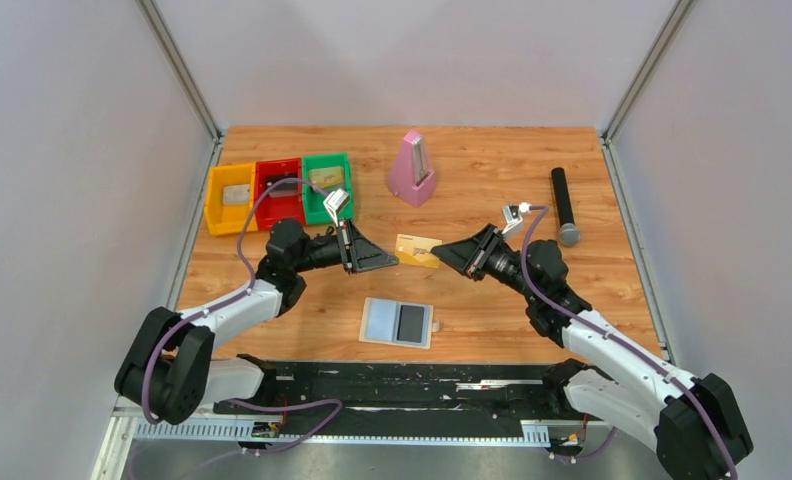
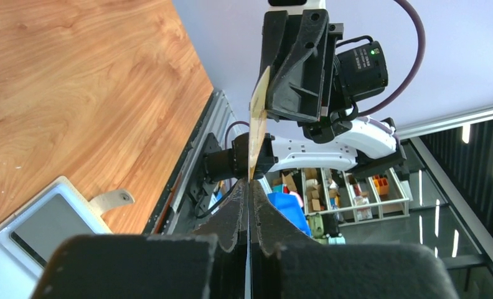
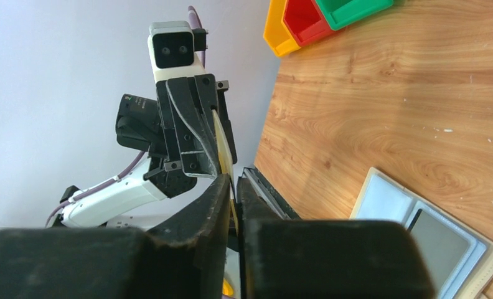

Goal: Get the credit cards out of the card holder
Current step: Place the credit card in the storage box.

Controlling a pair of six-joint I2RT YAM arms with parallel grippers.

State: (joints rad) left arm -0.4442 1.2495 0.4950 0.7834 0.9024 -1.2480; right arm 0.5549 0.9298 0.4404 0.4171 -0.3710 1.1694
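The yellow-gold card [image 1: 418, 250] is in the air above the middle of the table [image 1: 492, 160], with its face turned up. The two arms point at each other from both sides of it. The left gripper [image 1: 394, 262] is closed tightly on the card's left edge; in its wrist view the two fingers meet with only the thin card between them. The right gripper [image 1: 444, 254] has the opposite edge between its fingers. In the right wrist view there is a narrow slit between these fingers and the card sits in it, but I cannot tell if they press the card or only stand beside it. To me this looks like a handover: the card is taken at two opposite edges so that one arm can give it to the other without laying it down.

The card holder [image 1: 380, 320] lies open and flat on the table, near the front edge and well apart from both grippers. Its left blue panel is bare, and the dark card [image 1: 412, 323] is in the right panel, not yet taken out. So I judge the task about half done.

The card is thin, so if both grippers pull at once it can bend or slip; one side should let go before the other moves away
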